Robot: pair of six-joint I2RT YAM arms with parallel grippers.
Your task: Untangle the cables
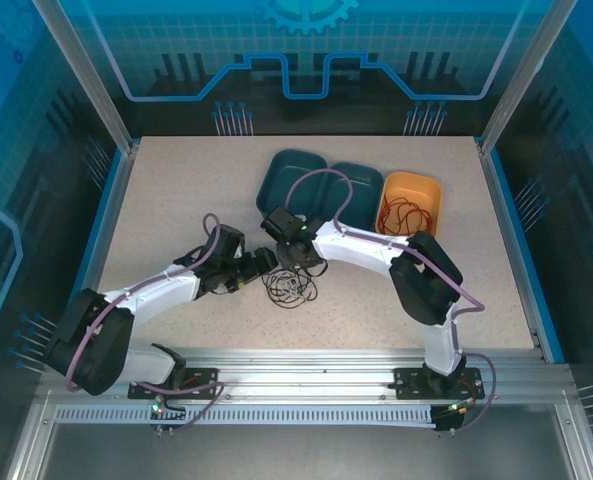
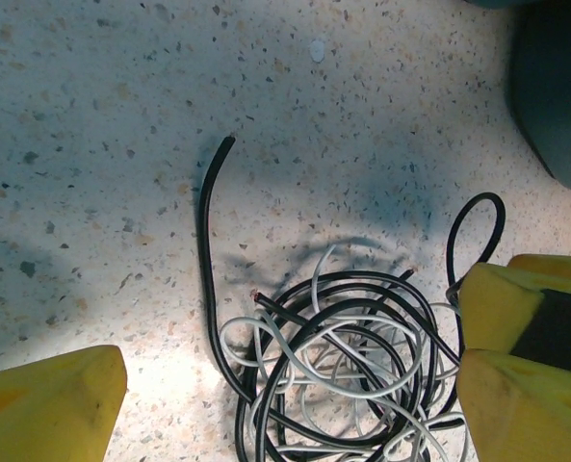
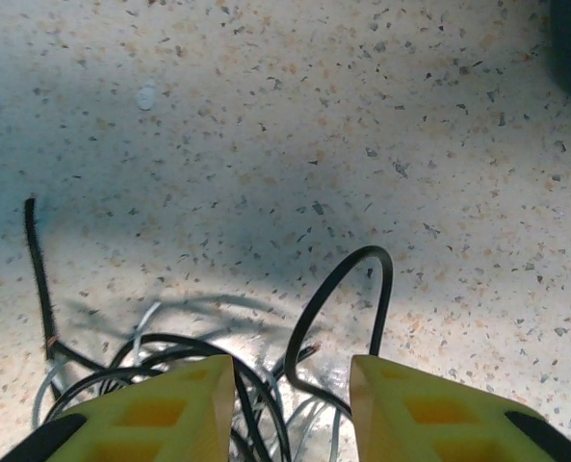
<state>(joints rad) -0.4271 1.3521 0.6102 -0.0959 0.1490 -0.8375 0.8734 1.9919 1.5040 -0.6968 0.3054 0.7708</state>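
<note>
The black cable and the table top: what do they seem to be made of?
Black cable: probably wire in a plastic or rubber sheath; smooth, slightly glossy, bending in soft loops. Table top: perhaps laminate or stone-like composite; matte, pale with dark and orange specks.

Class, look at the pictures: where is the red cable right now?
In the top view, the red cable lies coiled inside the orange tray, far right, beside the teal tray and apart from the black and white cables tangled mid-table.
</note>
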